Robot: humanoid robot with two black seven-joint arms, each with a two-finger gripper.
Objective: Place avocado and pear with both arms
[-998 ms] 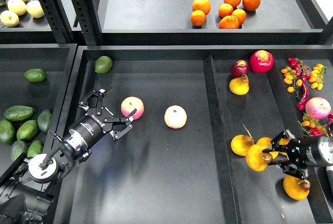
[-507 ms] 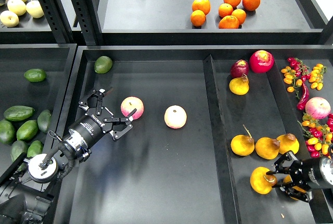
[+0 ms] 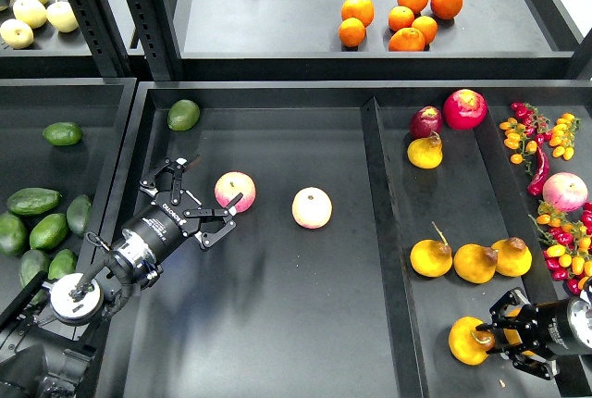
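Jaws of right gripper [image 3: 487, 335] seemingly around pear [image 3: 469, 341]; left gripper [image 3: 205, 200] spread.

Left arm [image 3: 111, 273]: black, built of round segments, silver metal ring at wrist, silver disc with dark hub capping joint near lower edge. White lettering on black wrist body, too small to read. Left gripper [image 3: 199, 199]: black open linkage frame, two thin fingers, small pale screw heads at pivots. Right arm [image 3: 573, 324]: black cylinder with silver band. Right gripper [image 3: 499, 335]: black, short linkage fingers, faint white marking on body.
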